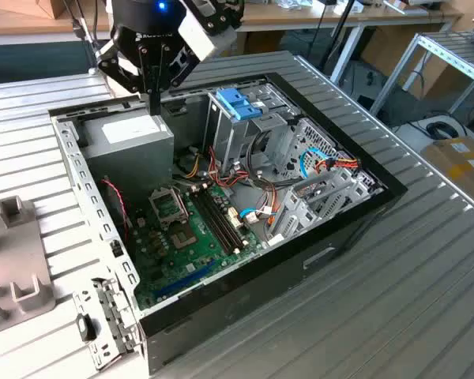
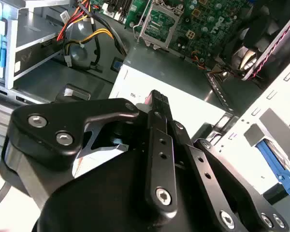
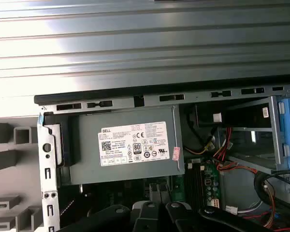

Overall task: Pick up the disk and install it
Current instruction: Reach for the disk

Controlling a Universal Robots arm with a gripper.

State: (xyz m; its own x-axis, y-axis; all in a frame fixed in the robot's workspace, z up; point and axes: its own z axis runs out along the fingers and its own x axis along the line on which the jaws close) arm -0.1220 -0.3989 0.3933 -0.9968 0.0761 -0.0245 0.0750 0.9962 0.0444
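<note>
Presently the fingers [image 1: 153,96] hang pressed together above the power supply [image 1: 134,150].

A ribbed grey tabletop [image 1: 411,276] fronts wooden benches [image 1: 284,16] and a metal rack [image 1: 458,55].

Jaws' base in-frame
</note>
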